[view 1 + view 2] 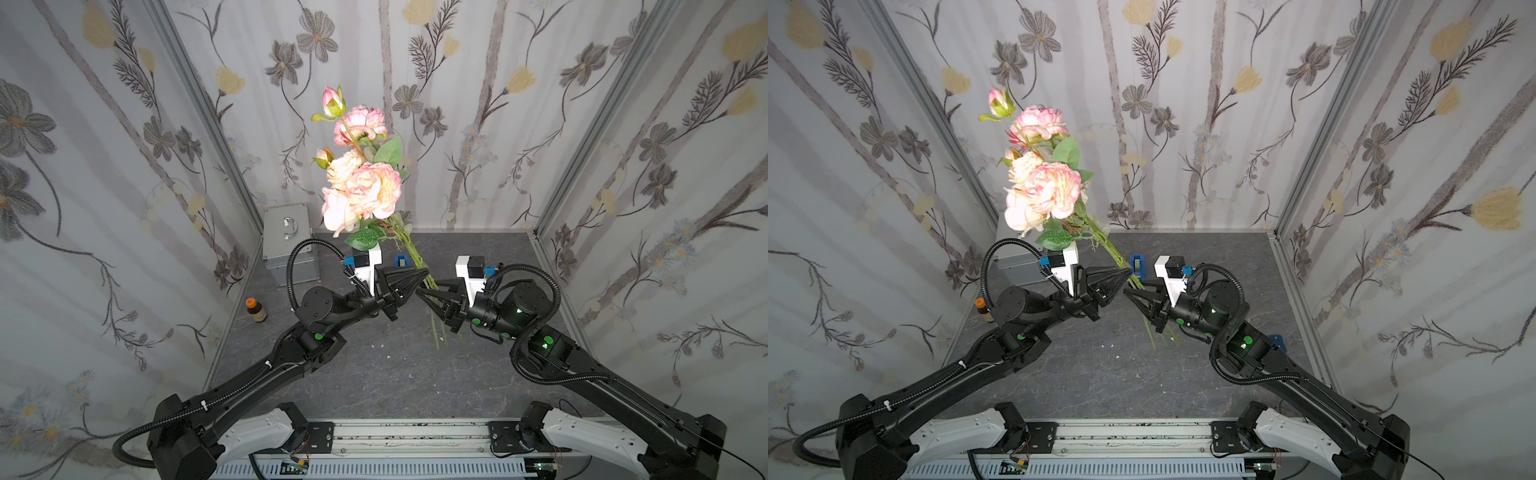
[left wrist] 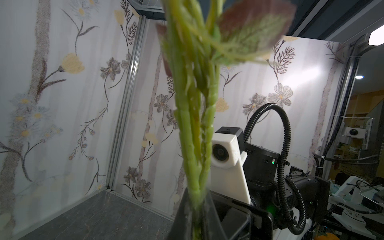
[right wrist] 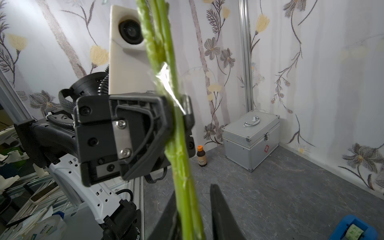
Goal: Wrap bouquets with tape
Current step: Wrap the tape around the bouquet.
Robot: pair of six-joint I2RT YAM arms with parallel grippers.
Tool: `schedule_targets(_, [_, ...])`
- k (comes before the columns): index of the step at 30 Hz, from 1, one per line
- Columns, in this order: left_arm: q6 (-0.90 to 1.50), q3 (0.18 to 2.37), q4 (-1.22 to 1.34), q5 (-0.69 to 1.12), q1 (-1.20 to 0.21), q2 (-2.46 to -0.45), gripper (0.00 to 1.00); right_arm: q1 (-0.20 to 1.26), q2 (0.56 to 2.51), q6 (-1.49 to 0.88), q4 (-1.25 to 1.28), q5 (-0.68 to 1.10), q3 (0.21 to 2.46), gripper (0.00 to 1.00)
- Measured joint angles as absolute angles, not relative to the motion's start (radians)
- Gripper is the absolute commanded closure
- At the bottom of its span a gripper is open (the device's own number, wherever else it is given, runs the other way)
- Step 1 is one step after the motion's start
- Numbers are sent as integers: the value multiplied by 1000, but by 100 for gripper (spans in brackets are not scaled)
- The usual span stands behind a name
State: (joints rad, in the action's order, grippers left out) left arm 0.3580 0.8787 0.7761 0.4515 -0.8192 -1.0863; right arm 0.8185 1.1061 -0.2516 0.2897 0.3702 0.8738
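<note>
The bouquets (image 1: 361, 183) (image 1: 1046, 187) stand upright as one bunch of pale pink flowers, held above the grey floor. My left gripper (image 1: 424, 276) (image 1: 1124, 275) (image 2: 197, 199) is shut on the green stems (image 2: 193, 128) (image 3: 180, 145). Just below it, my right gripper (image 1: 422, 293) (image 1: 1128, 293) (image 3: 194, 191) is open, its fingers straddling the stems with a gap on one side. A shiny clear strip (image 3: 166, 83) clings to the stems by the left fingers. The tape (image 3: 354, 230) sits in a blue dispenser (image 1: 401, 261) (image 1: 1137, 265) on the floor behind the grippers.
A silver metal case (image 1: 291, 241) (image 3: 251, 137) stands in the back left corner. A brown bottle with an orange cap (image 1: 254, 311) (image 3: 201, 156) is in front of it. Another blue object (image 1: 1277, 341) shows behind my right arm. Papered walls close three sides.
</note>
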Motion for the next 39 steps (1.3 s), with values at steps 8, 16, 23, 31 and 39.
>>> schedule_targets(8, [336,926,735,586,-818,-1084,100,733,1120,-392,471,720,805,38])
schedule_targets(16, [323,942,730,673,-818,-1088,100,732,1157,-456,592,896,796,100])
schedule_targets(23, [318,930,728,586,-818,-1079,67,759,1139,-374,506,754,822,100])
schedule_targets(31, [320,917,665,368,-818,-1085,52,836,1177,-239,313,350,900,100])
schedule_targets(39, [352,920,608,184,-818,-1097,56,884,1231,-164,233,104,934,100])
